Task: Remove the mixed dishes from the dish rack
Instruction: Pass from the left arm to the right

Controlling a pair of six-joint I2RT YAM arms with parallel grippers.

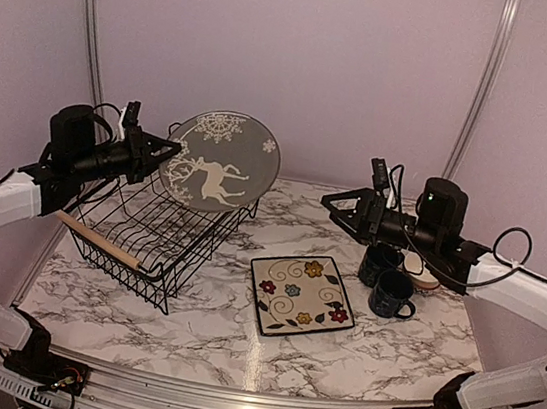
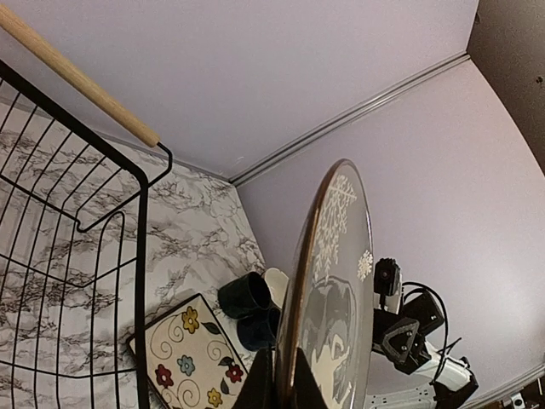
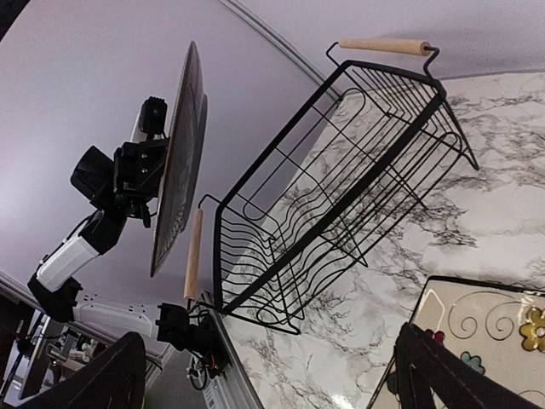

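Note:
My left gripper [image 1: 167, 150] is shut on the rim of the round grey deer plate [image 1: 221, 157], holding it upright on edge above the far end of the black wire dish rack [image 1: 149, 234]. In the left wrist view the plate [image 2: 336, 281] shows its face at a slant between my fingers [image 2: 260, 383]. No dish shows inside the rack [image 3: 341, 196]. The square flowered plate [image 1: 302, 294] lies flat on the table. Two dark mugs [image 1: 380, 262] [image 1: 391, 293] stand right of it. My right gripper [image 1: 339, 205] hovers open and empty, above the table left of the mugs.
A small pale bowl [image 1: 423, 278] sits behind the mugs, under the right arm. The rack has wooden rod handles [image 1: 99, 240] [image 3: 385, 45] at both ends. The marble table [image 1: 237, 331] is bounded by a metal rail at the near edge and purple walls.

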